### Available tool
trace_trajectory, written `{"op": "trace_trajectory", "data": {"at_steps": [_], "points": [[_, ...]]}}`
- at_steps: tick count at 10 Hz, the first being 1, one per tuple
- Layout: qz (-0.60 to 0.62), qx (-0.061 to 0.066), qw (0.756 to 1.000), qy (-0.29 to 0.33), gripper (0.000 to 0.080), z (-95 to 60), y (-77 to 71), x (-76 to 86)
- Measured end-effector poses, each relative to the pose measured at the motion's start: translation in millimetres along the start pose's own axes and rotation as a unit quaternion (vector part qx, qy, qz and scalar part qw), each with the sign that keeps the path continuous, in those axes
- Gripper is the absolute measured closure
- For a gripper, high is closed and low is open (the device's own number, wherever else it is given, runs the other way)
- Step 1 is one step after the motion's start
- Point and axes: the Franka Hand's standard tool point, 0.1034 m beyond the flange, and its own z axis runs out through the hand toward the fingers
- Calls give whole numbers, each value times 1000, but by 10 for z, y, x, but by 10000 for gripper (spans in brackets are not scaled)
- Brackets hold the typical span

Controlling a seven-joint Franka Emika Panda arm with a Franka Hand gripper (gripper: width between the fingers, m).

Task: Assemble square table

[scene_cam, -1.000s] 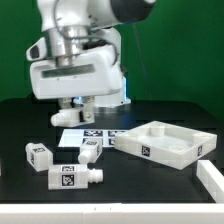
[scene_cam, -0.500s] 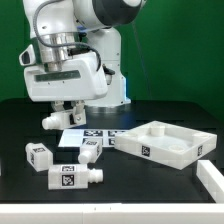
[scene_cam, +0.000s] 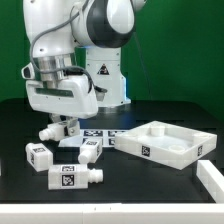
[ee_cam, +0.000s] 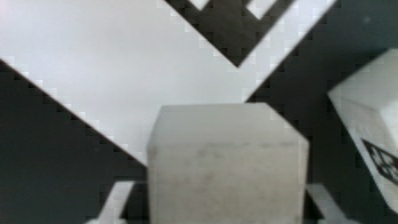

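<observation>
- The fingers [scene_cam: 70,126] are clamping a white leg [scene_cam: 50,129] of the square table and holding it tilted, low over the black counter [scene_cam: 150,195]. It is hanging near the edge of the marker board [scene_cam: 97,134] at the exterior view's left.
- The wrist view is showing the same grip from above. The held leg [ee_cam: 221,160] is filling the gap between the two fingers, with the marker board [ee_cam: 107,110] underneath.
- The held leg seems to be hanging clear of the counter, though the gap beneath it is too small to judge.
- The square panel [scene_cam: 160,150] is lying rim-up on the counter at the exterior view's right, well apart from the fingers. No leg is standing in any of its visible corners.
- Three more legs are lying loose on the counter at the exterior view's left. One [scene_cam: 38,154] is lying nearest that edge, one [scene_cam: 70,179] is lying on its side closest to the camera, and one [scene_cam: 90,149] is touching or just overlapping the marker board's near edge.
- Judged from this layout, the task is sitting at its start. The first leg is in hand and is being lowered toward the counter, and nothing is joined yet.
- The assembly is calling for carrying the leg across the marker board to the panel. The leg then needs righting so that its joining end points down.
- That end then needs centring over a corner hole before any pressing or turning. The tilt in the grip is making that alignment the delicate part.
</observation>
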Motion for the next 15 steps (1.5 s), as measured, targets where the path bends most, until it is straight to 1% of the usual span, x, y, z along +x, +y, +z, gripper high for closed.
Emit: {"op": "trace_trajectory", "data": {"at_steps": [3,4,5,6,7,10,11,13,15], "points": [[7,1,1000,-1,535,-8,-19,-17],[16,-2,1000,-1,535,11,-24,-60],[20,-7,1000,-1,535,41,-62,-139],[16,-12,1000,4,535,51,-83,-178],[14,-11,1000,5,535,44,-103,-186],[15,-6,1000,10,535,15,-177,-128],[12,-5,1000,12,535,0,-172,-112],[13,0,1000,18,535,-65,-153,-26],[14,1,1000,20,535,-75,-153,-17]]}}
